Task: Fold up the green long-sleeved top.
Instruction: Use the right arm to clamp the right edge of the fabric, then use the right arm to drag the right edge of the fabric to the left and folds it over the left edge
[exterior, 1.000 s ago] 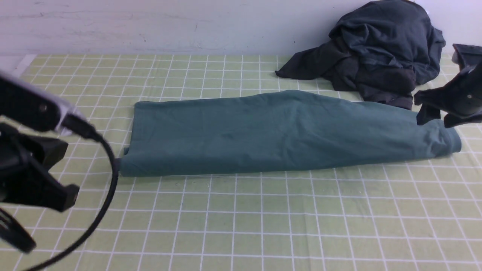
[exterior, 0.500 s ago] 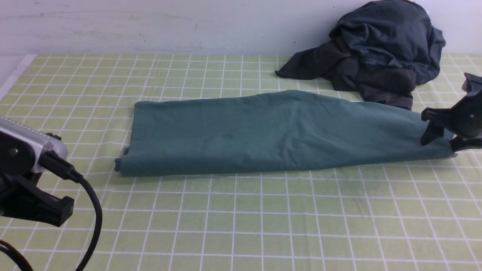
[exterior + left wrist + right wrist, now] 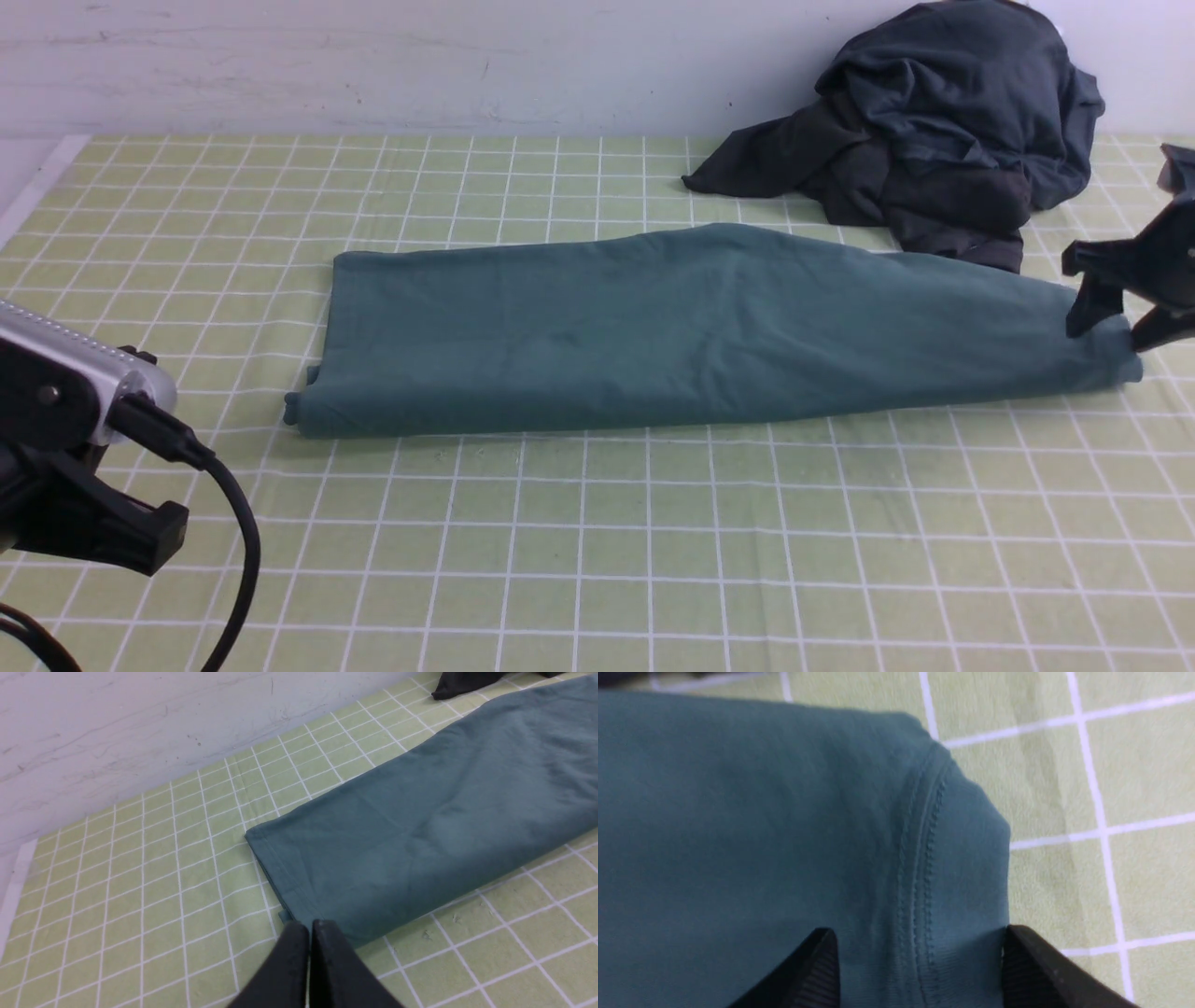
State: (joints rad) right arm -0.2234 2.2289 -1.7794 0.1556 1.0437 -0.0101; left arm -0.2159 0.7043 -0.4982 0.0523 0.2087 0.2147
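Top, place: the green top (image 3: 691, 331) lies mid-table on the cloth, folded into one long band, just in front of the dark heap at the far right.
Top, fabric: matte teal knit, soft, with shallow creases. The near long edge is a rounded fold. The left end is a straight hemmed edge with layers stacked under it.
Top, right end: narrower and rounded, crossed by a double row of raised stitching, as the right wrist view shows.
Top, long axis: runs left to right across the table. The broad end points to the robot's left and the tapered end to its right.
Table cover: pale green cloth (image 3: 597, 560) with a white grid of squares, flat, faintly wrinkled.
Dark heap: crumpled charcoal clothes (image 3: 934, 140) piled against the wall. One heap; the number of pieces in it cannot be told.
Wall: white (image 3: 373, 65), scuffed and streaked.
Left gripper: black fingers pressed together with nothing between them (image 3: 309, 933), high over the cloth just beside the top's near left corner.
Right gripper: fingers spread wide (image 3: 1111, 333) at the top's right end. Their ribbed black pads (image 3: 822, 961) stand on either side of the stitched seam, not pinching it.
Cable: one black lead (image 3: 233, 523) looping down from the left arm.
Count: one green top, one dark heap, two grippers, one cable.
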